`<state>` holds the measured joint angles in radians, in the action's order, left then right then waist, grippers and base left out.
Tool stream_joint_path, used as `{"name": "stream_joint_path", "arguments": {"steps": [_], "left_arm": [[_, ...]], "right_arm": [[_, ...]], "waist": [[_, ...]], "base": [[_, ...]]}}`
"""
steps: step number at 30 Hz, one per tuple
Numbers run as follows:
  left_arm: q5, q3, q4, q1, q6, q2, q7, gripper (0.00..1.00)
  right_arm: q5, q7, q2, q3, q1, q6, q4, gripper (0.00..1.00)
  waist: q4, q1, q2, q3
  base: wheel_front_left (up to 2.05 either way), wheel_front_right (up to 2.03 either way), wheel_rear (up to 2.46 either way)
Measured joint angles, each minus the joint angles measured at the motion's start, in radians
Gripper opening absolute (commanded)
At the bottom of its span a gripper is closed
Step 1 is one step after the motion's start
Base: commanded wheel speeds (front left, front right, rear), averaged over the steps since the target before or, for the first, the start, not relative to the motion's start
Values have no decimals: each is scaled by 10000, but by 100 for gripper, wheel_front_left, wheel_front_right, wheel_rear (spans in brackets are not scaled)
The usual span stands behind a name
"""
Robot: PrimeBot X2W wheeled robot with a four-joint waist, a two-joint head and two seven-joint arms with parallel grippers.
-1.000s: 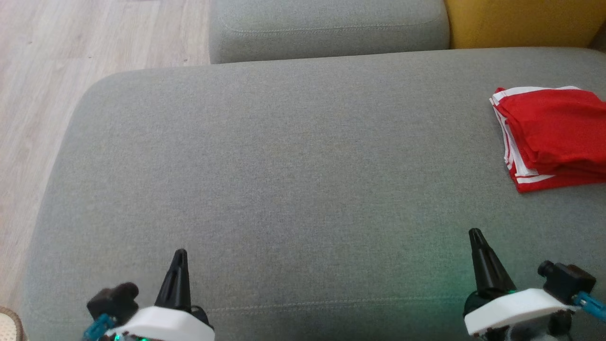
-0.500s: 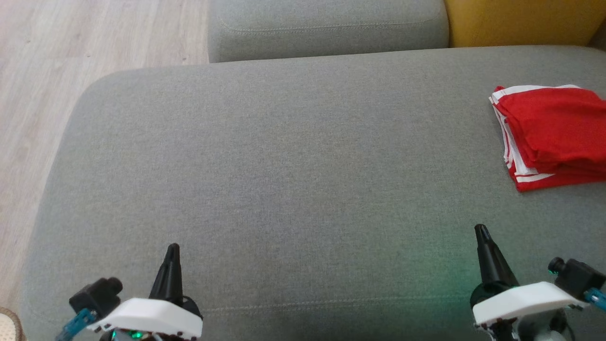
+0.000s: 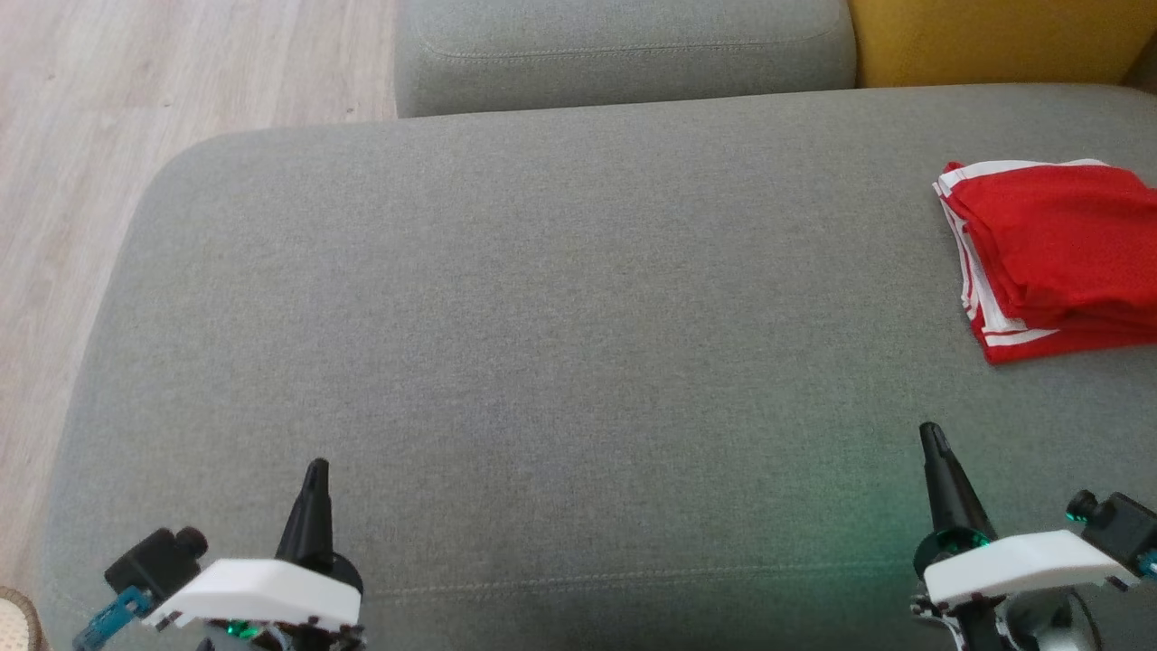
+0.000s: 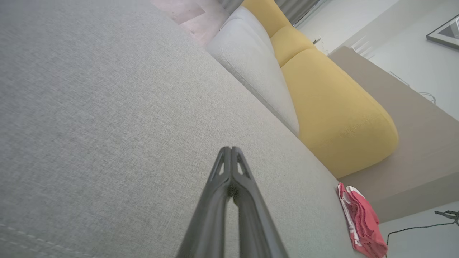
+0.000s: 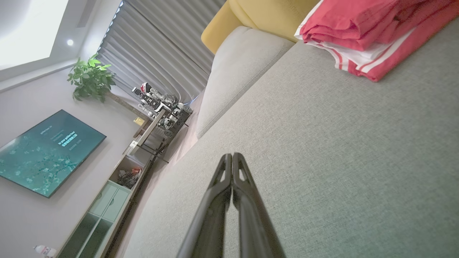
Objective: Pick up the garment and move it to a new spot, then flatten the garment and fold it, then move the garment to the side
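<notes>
A home living room: grey sofa [image 3: 578, 271], yellow cushion [image 4: 333, 107], wall-mounted television [image 5: 46, 152], potted plant [image 5: 89, 77], long curtains [image 5: 161, 53], wood floor [image 3: 136, 81].

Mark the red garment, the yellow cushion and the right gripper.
red garment [image 3: 1058, 244], head view, middle of top layer
yellow cushion [image 4: 333, 107], left wrist view, its broad side
right gripper [image 5: 232, 157], right wrist view, shut fingertips

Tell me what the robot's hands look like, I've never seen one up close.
The left gripper and right gripper are each a pair of long, black, tapering fingers with slot-like cut-outs near the tips. Behind them sits a smooth white housing with a green light glowing beneath. A small black camera block is mounted beside it, with a teal-blue connector.
</notes>
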<state>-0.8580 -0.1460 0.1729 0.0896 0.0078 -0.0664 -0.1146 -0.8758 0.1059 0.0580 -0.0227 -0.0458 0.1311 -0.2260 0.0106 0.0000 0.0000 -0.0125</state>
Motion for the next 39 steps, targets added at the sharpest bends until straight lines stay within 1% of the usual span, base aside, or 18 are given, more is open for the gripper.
{"name": "stream_joint_path", "arguments": {"steps": [11, 12, 19, 25, 26, 39], "left_arm": [[-1471, 311, 221, -213, -186, -17, 339, 0], [-1588, 318, 242, -234, -259, -17, 339, 0], [-2431, 468, 288, -415, -359, -21, 531, 0], [-3147, 639, 430, -555, -527, -29, 704, 0], [-3147, 639, 430, -555, -527, -29, 704, 0], [-4721, 970, 598, -782, -715, -33, 1058, 0]], "right_arm": [[-1411, -318, 40, -82, 219, -2, -75, 0], [-1515, -364, 42, -86, 219, -2, -81, 0], [-2334, -533, 46, -146, 368, -2, -134, 0], [-3030, -685, 48, -228, 421, -2, -174, 0], [-3030, -685, 48, -228, 421, -2, -174, 0], [-4533, -1064, 54, -370, 627, -4, -278, 0]], "waist": [[-20, 0, 0, 28], [-21, 0, 0, 30], [-33, 0, 0, 47], [-43, 0, 0, 61], [-43, 0, 0, 61], [-64, 0, 0, 91]], "base": [[0, 0, 0], [0, 0, 0], [0, 0, 0], [0, 0, 0], [0, 0, 0], [0, 0, 0]]}}
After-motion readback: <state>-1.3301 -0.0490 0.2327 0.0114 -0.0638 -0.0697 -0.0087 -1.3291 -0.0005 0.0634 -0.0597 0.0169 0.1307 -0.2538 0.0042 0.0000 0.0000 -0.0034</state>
